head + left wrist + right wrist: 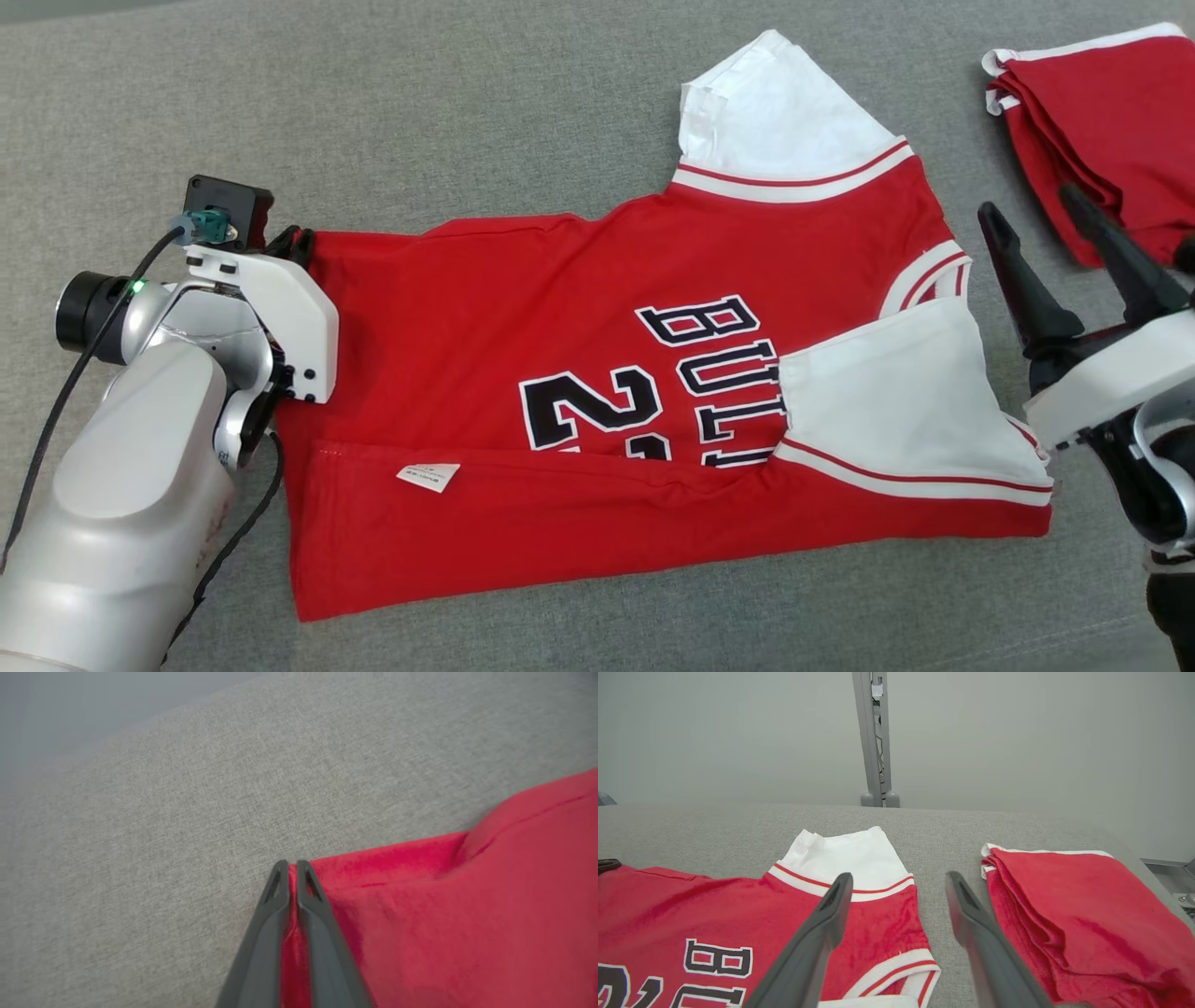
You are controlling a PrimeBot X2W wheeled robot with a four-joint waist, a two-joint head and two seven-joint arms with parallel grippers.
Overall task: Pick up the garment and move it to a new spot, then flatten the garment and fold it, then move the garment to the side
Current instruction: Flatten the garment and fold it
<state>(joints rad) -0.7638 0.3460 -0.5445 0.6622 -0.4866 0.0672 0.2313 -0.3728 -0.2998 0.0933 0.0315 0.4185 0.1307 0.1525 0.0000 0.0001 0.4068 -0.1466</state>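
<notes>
The jersey [560,308] lies spread across the middle of the grey table [373,112]. Its near long edge is already turned over and a white sleeve is tucked in, so the fold looks under way. The left gripper [292,864] sits low at the hem's far corner, jaws pinching the red cloth, likely to carry that side over. Its forearm reaches in from the lower left, wrist bent down. The right gripper [1027,201] hovers at the collar end, jaws spread and empty, beside a folded red pile [1111,121].
</notes>
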